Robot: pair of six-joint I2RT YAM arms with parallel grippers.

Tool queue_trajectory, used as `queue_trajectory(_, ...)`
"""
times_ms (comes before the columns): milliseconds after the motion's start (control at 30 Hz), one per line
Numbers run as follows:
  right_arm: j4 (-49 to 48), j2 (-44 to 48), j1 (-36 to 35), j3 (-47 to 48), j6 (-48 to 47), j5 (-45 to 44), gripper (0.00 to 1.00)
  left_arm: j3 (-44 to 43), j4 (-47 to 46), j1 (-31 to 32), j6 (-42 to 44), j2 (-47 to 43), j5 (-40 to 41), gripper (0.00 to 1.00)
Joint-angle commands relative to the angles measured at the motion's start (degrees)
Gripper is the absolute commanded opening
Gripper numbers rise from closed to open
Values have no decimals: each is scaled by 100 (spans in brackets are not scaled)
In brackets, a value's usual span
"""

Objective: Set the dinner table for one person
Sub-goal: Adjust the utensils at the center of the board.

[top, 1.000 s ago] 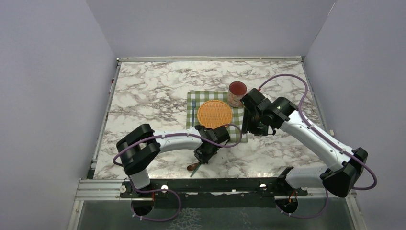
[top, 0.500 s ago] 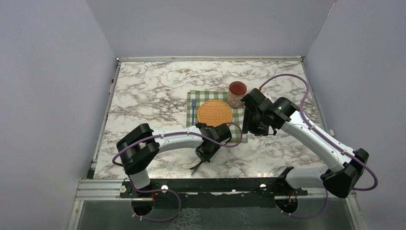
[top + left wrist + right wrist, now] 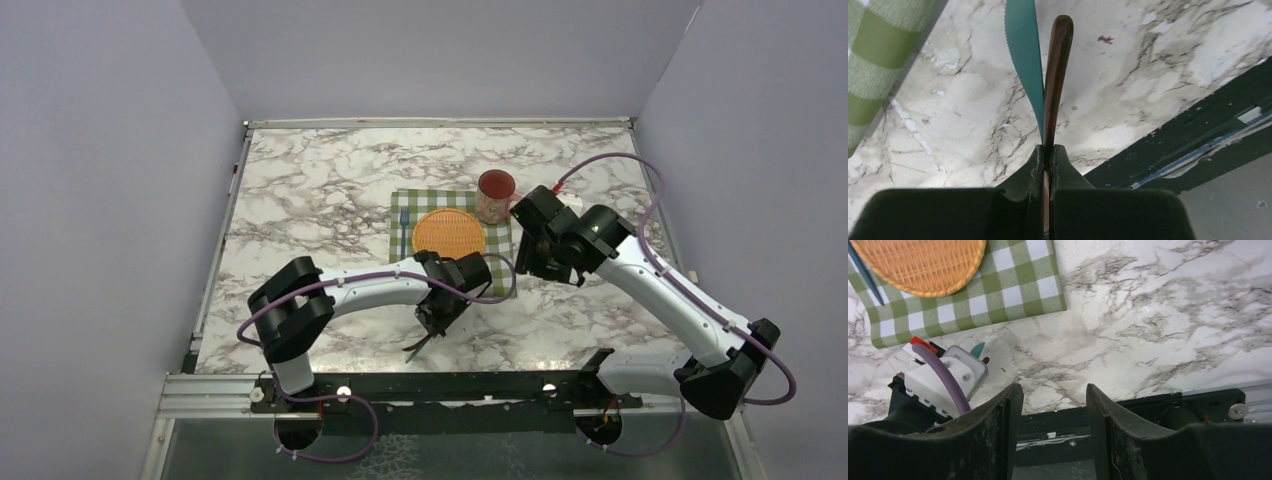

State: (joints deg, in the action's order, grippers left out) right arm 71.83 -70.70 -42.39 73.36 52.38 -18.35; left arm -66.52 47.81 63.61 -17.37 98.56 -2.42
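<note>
The dinner table (image 3: 320,200) is white marble with dark veins. A green-and-white checked cloth (image 3: 500,262) lies on it with an orange woven plate (image 3: 448,232), a blue fork (image 3: 403,230) to the plate's left and a red cup (image 3: 495,193) at the cloth's back right corner. My left gripper (image 3: 1047,150) is shut on a brown spoon (image 3: 1055,75) and a teal serrated knife (image 3: 1024,50), held together just above the marble near the front edge (image 3: 430,328). My right gripper (image 3: 1054,390) is open and empty, over the marble right of the cloth (image 3: 540,262).
The black metal frame (image 3: 450,385) runs along the table's front edge, close under the held utensils. The right wrist view shows the plate (image 3: 923,265), the cloth (image 3: 1013,290), the fork (image 3: 865,272) and the left wrist (image 3: 943,375) below the cloth. Grey walls enclose the table.
My left gripper has carried the spoon and knife a little to the right along the front edge. My right gripper has drawn back to the right, away from the cup.
</note>
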Motion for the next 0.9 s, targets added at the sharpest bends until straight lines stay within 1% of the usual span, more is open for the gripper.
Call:
queue_trajectory(0, 439, 190, -6, 330, 391, -733, 54, -454, -70, 195, 340, 348, -444, 0)
queue_trajectory(167, 768, 166, 31, 437, 627, -923, 54, -929, -75, 430, 624, 791, -600, 0)
queue_trajectory(233, 912, 228, 86, 508, 788, -1040, 54, -1018, -70, 477, 782, 938, -627, 0)
queue_trajectory(400, 916, 382, 264, 764, 818, -1055, 54, -1048, -52, 529, 1026, 1103, -531, 0)
queue_trajectory(633, 68, 391, 263, 1073, -154, -1078, 54, -944, -52, 549, 1177, 1093, -471, 0)
queue_trajectory(800, -705, 470, 265, 1202, -952, -927, 54, -1159, -48, 575, 1406, 1283, -715, 0)
queue_trajectory(867, -846, 434, 266, 1284, -1171, -876, 54, -1274, -27, 617, 1512, 1435, -727, 0)
